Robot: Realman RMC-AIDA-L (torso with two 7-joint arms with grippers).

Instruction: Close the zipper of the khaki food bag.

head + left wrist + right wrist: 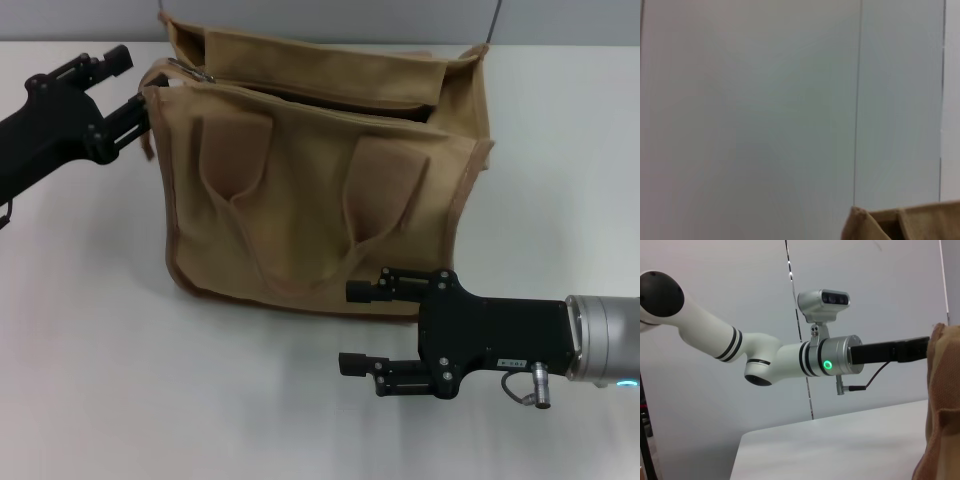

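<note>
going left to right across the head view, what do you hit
left gripper at the bag's left top corner → silver pull tab → khaki food bag → right gripper in front of the bag's lower right.
</note>
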